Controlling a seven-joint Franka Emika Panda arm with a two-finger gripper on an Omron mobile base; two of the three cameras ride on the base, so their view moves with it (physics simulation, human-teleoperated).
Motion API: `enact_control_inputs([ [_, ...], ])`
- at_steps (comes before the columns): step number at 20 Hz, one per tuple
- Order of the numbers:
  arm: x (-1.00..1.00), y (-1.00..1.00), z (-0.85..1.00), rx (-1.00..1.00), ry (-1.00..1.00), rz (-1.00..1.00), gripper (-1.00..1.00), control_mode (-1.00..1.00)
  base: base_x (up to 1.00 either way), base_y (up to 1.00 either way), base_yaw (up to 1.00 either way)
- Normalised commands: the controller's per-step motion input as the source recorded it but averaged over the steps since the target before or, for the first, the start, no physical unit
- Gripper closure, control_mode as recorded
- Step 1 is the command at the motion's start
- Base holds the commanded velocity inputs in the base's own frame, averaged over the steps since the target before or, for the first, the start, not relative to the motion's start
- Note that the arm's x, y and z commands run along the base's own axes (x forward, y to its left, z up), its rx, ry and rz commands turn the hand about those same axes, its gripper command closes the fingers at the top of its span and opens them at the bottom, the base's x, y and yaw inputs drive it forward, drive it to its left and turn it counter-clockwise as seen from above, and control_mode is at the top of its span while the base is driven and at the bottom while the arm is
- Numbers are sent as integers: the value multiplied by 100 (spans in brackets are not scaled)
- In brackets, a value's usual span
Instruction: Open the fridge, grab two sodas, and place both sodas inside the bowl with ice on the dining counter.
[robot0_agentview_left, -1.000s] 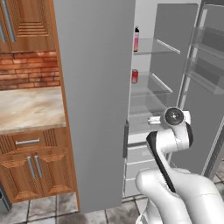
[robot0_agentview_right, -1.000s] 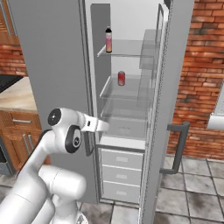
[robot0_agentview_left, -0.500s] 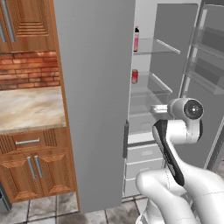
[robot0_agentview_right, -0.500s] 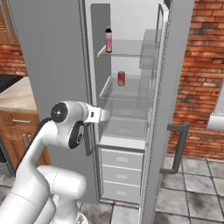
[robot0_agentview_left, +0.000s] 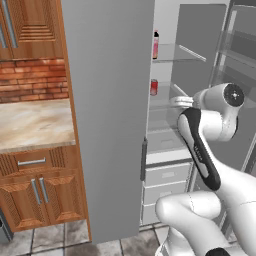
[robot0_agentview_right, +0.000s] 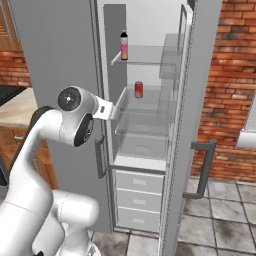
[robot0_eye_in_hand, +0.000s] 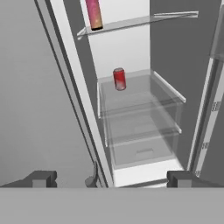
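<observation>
1. A simulated kitchen with red brick walls, wooden cabinets and a beige marble worktop (robot0_agentview_left: 30, 122) to the left of a tall matte-grey two-door fridge (robot0_agentview_left: 107, 100), whose right door (robot0_agentview_right: 187, 125) stands open.
2. Inside, clear glass shelves (robot0_eye_in_hand: 135, 103) are stacked above pale drawers (robot0_agentview_right: 137, 197).
3. A small red cylindrical soda can (robot0_eye_in_hand: 119, 79) stands upright near the back left of the middle glass shelf.
4. A taller pink bottle-like can (robot0_eye_in_hand: 93, 14) stands on the shelf above, also toward the left.
5. The white arm's two-finger gripper (robot0_eye_in_hand: 111, 178) hangs in front of the opening, below and well apart from the red can, fingers spread wide and holding nothing.
6. To do this reach well, I judge the hand should rise to the can's mid-height, steer right of the closed door's edge (robot0_eye_in_hand: 74, 87), and enter level between the shelves.
7. It should close only once the fingers straddle the can, so as not to topple it.
</observation>
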Motion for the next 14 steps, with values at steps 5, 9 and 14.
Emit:
enact_control_inputs([
  [5, -8, 10, 13, 5, 0, 0, -100, -100, 0, 0, 0],
  [9, -18, 10, 4, 0, 0, -5, -100, -100, 0, 0, 0],
  [14, -36, 29, -19, 0, 0, -7, -100, -100, 0, 0, 0],
])
